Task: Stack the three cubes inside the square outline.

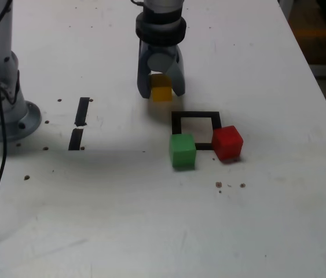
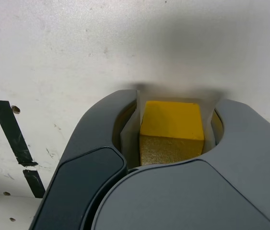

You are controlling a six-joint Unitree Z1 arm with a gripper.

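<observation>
Near the front of the worktop, as seen in the exterior view, a black cable is hung down along the left side. Farther back, right of the middle, the green cube is set at the near left corner of the square outline, and part of the black tape is hidden by it. Just to the right, slightly farther back, the red cube is placed at the near right corner, turned at an angle to the outline. Between the two cubes, the near tape line is partly seen, with the white centre behind it. Well to the left, two short black tape strips are laid nearly end to end, and beyond them, at the left edge, a grey round-footed stand is seen. Farthest back of the cubes, left of the outline's far side, the yellow cube is pinched between the fingers of the tool, with a soft shadow cast on the worktop.
</observation>
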